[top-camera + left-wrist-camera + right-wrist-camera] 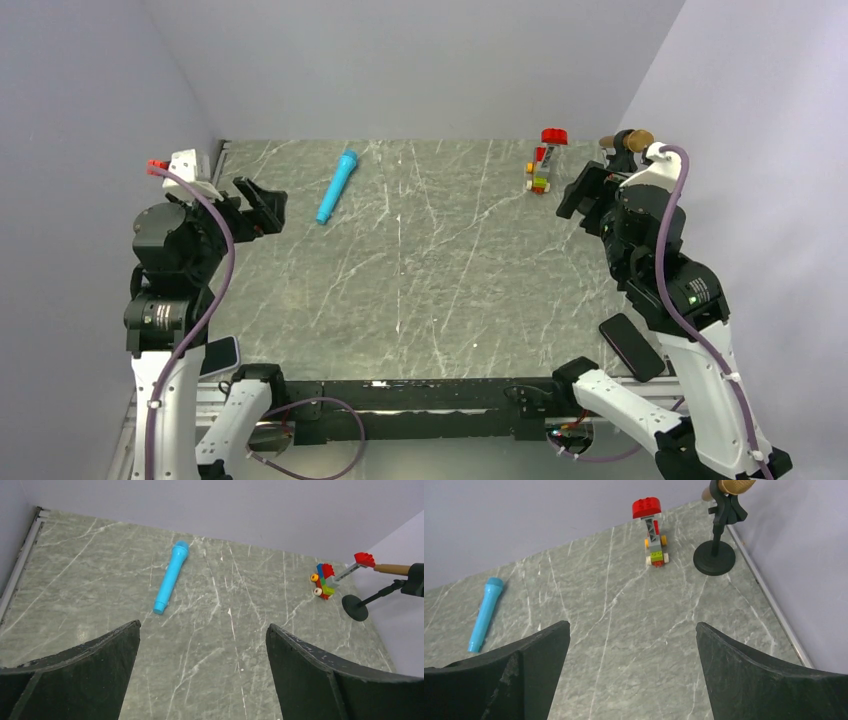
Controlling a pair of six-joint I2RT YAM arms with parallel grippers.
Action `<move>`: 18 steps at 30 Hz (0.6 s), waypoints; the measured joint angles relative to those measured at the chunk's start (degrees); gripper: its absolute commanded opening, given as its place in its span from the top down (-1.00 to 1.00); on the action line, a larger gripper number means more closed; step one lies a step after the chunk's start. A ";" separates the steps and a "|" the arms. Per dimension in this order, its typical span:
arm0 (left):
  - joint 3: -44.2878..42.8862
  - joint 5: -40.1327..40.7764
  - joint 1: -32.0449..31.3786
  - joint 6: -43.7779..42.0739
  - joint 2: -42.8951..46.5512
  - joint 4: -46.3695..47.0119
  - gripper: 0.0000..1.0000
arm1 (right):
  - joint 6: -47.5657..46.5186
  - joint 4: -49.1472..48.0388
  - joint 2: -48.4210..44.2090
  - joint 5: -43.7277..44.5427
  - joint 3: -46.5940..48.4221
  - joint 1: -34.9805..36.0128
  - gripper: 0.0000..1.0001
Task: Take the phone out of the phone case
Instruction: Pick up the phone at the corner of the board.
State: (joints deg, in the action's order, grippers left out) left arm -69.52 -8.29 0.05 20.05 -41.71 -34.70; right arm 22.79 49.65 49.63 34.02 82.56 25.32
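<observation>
A dark phone-sized slab with a pale blue-grey rim, the phone case (221, 355), lies at the near left edge, partly hidden behind my left arm. I cannot tell whether a phone sits in it. A black slab (632, 347) lies at the near right edge beside my right arm. My left gripper (256, 210) is open and empty, raised over the left side of the table; it also shows in the left wrist view (204, 625). My right gripper (579, 190) is open and empty over the far right; it also shows in the right wrist view (632, 623). Neither wrist view shows the case.
A blue cylinder (337, 187) lies at the far left-centre, also in the left wrist view (171, 576). A toy brick car with a red top (543, 165) and a small microphone stand with a round black base (714, 556) stand at the far right. Walls close in on three sides.
</observation>
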 measured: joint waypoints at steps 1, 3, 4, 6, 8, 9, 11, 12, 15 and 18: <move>0.04 -0.13 0.02 -0.07 -0.42 -0.52 -0.98 | 0.24 0.15 0.28 -0.07 -0.11 0.00 -1.00; 0.24 -0.59 0.02 -0.11 -1.20 -0.79 -0.98 | 0.57 0.72 0.87 -0.26 -0.20 0.00 -1.00; 0.55 -0.98 0.02 -0.24 -1.81 -0.79 -0.98 | 0.83 1.03 1.14 -0.46 -0.20 0.00 -1.00; 1.60 -1.70 0.02 -0.28 -3.37 -0.96 -0.98 | 1.07 1.49 1.97 -1.14 -0.20 0.00 -1.00; 2.97 -2.21 0.02 -0.28 -4.85 -1.53 -0.98 | 1.36 1.53 2.69 -2.01 -0.26 0.00 -1.00; 3.58 -2.34 0.02 -0.24 -5.51 -1.95 -0.98 | 1.38 1.46 3.06 -2.78 -0.48 0.00 -1.00; 4.79 -2.34 0.02 -0.22 -7.80 -3.32 -0.98 | 1.27 1.42 3.67 -4.26 -1.20 0.00 -1.00; 5.16 -2.29 0.02 -0.11 -8.85 -3.85 -0.98 | 1.25 1.44 4.07 -4.94 -1.64 0.00 -1.00; 6.38 -2.43 1.27 0.57 -12.52 -4.83 -0.98 | 1.01 1.60 5.62 -7.30 -2.21 0.00 -1.00; 7.58 -2.34 4.44 1.31 -15.61 -5.29 -0.97 | 0.66 1.55 7.26 -9.57 -3.13 0.02 -1.00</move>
State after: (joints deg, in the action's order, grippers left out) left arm -61.93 -10.63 4.49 21.37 -57.32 -39.99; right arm 23.44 51.20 56.88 24.45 79.44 25.34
